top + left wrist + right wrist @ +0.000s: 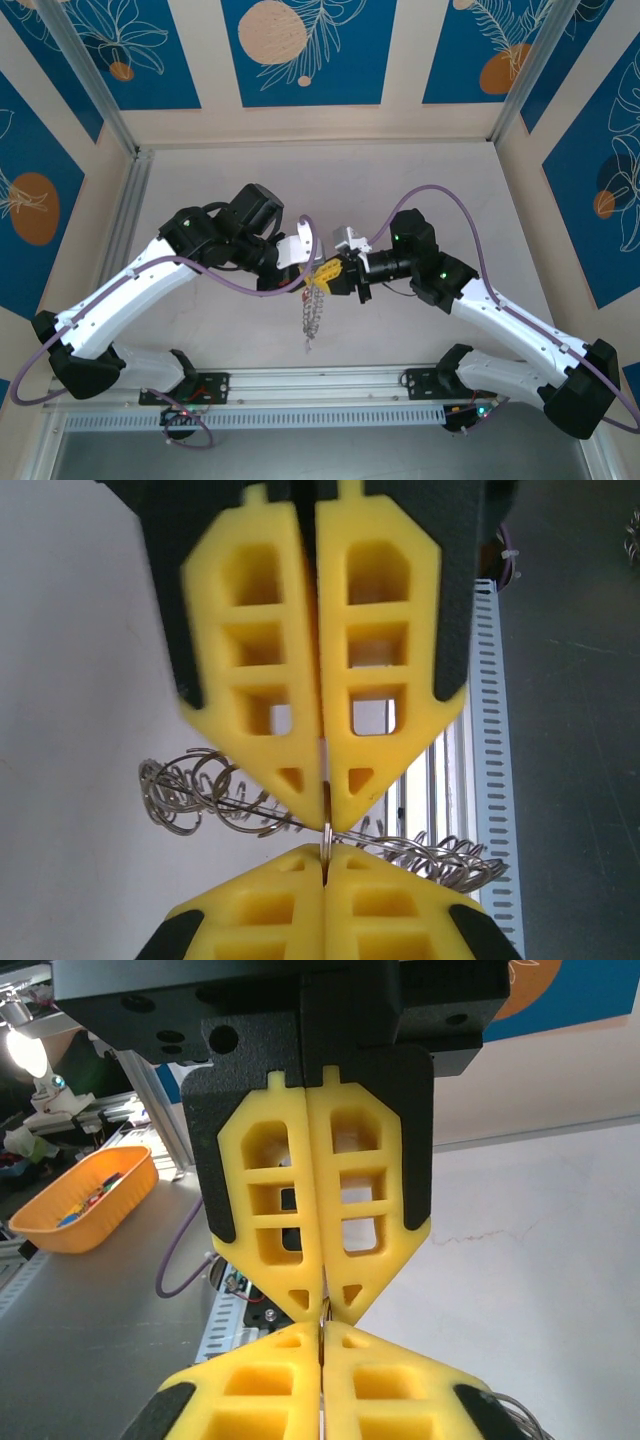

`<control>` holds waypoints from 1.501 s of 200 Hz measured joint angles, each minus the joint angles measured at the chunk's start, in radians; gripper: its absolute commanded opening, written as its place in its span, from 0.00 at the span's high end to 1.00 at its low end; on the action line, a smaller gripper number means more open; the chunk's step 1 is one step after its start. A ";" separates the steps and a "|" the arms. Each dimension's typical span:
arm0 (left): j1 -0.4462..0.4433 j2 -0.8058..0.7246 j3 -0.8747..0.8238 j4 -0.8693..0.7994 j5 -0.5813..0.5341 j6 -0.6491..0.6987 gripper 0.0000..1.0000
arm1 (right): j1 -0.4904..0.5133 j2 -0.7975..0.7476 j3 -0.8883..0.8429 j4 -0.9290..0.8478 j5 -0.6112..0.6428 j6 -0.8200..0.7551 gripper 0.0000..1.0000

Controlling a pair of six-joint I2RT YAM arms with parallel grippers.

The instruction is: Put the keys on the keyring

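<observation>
Left wrist | your left gripper, latticed yellow fingers, pinches the flat grey keyring, wire loops fanning out | right gripper pressed together, probably on it too; contact hidden.

Both arms bent inward, elbows out, and the left gripper meets the right gripper tip to tip, both pinching the keyring.

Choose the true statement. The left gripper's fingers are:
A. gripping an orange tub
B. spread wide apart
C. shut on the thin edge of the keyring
C: in the left wrist view, the left gripper has its fingers pressed together, with the keyring nipped at their tips.
</observation>
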 measured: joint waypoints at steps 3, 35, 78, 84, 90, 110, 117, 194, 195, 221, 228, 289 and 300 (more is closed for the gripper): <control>0.000 0.000 0.000 0.000 0.000 0.000 1.00 | 0.000 0.000 0.000 0.001 -0.001 -0.009 1.00; -0.001 0.000 0.000 0.000 0.003 0.000 1.00 | -0.001 0.000 0.000 0.002 -0.009 -0.007 1.00; -0.002 -0.017 -0.001 0.043 0.012 -0.005 0.88 | -0.024 -0.034 -0.010 0.039 -0.019 0.015 1.00; -0.002 -0.023 -0.006 0.059 0.014 -0.006 0.81 | -0.030 -0.044 -0.016 0.055 -0.020 0.023 1.00; -0.002 -0.031 -0.013 0.072 0.014 -0.011 0.77 | -0.036 -0.054 -0.022 0.065 -0.024 0.031 1.00; -0.001 -0.066 -0.051 0.103 0.014 -0.034 0.73 | -0.058 -0.090 -0.049 0.116 -0.046 0.067 1.00; -0.001 -0.077 -0.065 0.114 0.016 -0.042 0.73 | -0.063 -0.100 -0.059 0.138 -0.053 0.080 1.00; 0.041 -0.156 -0.217 0.325 0.129 -0.142 0.73 | -0.069 -0.126 -0.121 0.301 -0.103 0.175 1.00; 0.040 -0.156 -0.218 0.327 0.129 -0.142 0.73 | -0.069 -0.126 -0.121 0.303 -0.103 0.177 1.00; 0.044 -0.163 -0.236 0.376 0.159 -0.163 0.75 | -0.069 -0.126 -0.124 0.344 -0.109 0.196 1.00; 0.045 -0.164 -0.240 0.385 0.165 -0.164 0.75 | -0.069 -0.126 -0.127 0.358 -0.112 0.204 1.00; 0.063 -0.231 -0.273 0.423 0.201 -0.186 0.74 | -0.069 -0.124 -0.177 0.475 -0.112 0.272 1.00; 0.063 -0.249 -0.276 0.430 0.209 -0.189 0.73 | -0.069 -0.123 -0.188 0.496 -0.111 0.286 1.00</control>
